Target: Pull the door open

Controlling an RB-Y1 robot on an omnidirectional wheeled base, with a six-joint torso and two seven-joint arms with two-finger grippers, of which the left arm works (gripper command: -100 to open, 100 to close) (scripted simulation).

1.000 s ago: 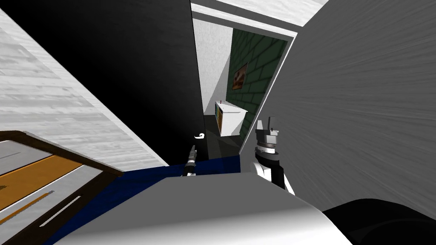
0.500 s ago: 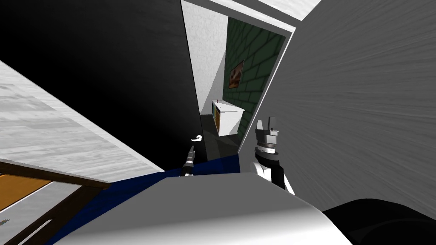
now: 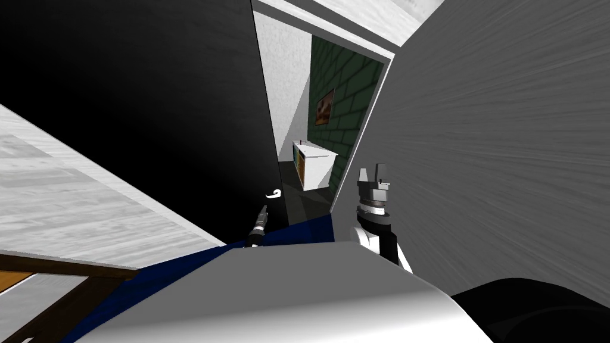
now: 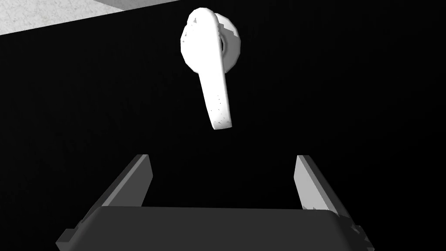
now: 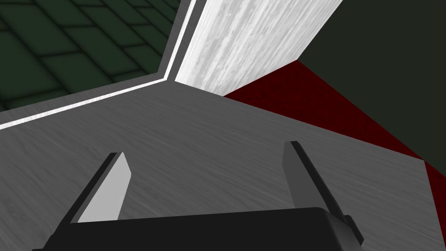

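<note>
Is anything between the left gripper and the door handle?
Nothing visible. The open left gripper faces the white handle on the black door, with only empty space between them.

We are looking at a flat black door [image 3: 179, 107] carrying a plain white handle [image 4: 212, 74]. Beyond it the far wall [image 3: 348, 89] is showing dark green in a brick pattern, with an orange-brown picture [image 3: 324, 110] and a white cabinet [image 3: 318, 167]. The floor [image 3: 298, 229] is showing deep blue, and the near wall [image 3: 506, 149] is showing streaked grey. Our left tool [image 4: 223, 157] is showing light grey fingers [image 4: 129, 183] on a dark body.
</note>
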